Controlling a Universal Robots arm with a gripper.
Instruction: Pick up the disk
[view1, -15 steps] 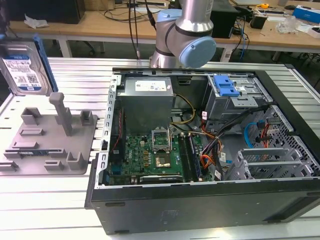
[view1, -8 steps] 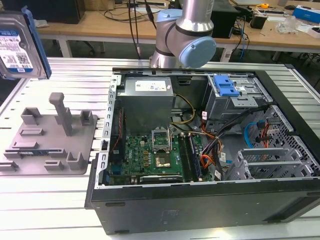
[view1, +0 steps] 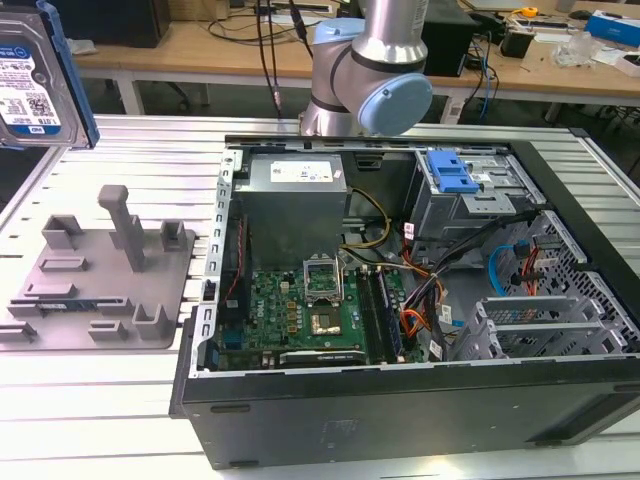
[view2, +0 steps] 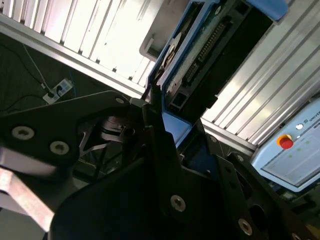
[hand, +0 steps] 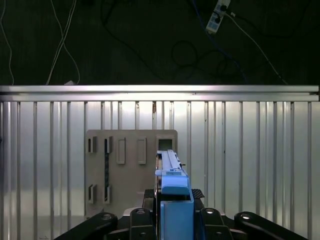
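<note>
The disk (view1: 35, 85), silver with a white-and-blue label and blue side rails, hangs high above the table at the exterior view's far left, clear of the computer case. In the first wrist view the disk (hand: 171, 172) stands edge-on between the black fingers (hand: 142, 214) of my gripper (hand: 172, 210), which is shut on it. The second wrist view shows the disk's dark underside and connector (view2: 200, 47) sticking out past my gripper (view2: 167, 125). Directly below it lies the grey fixture plate (hand: 130, 167).
The grey fixture plate (view1: 100, 285) with upright pegs and slots lies on the slatted aluminium table (view1: 120, 400). The open computer case (view1: 400, 300) holds a grey power supply (view1: 295, 195), a motherboard (view1: 310, 310) and a blue drive-bay latch (view1: 450, 175). The arm's base (view1: 365, 70) stands behind it.
</note>
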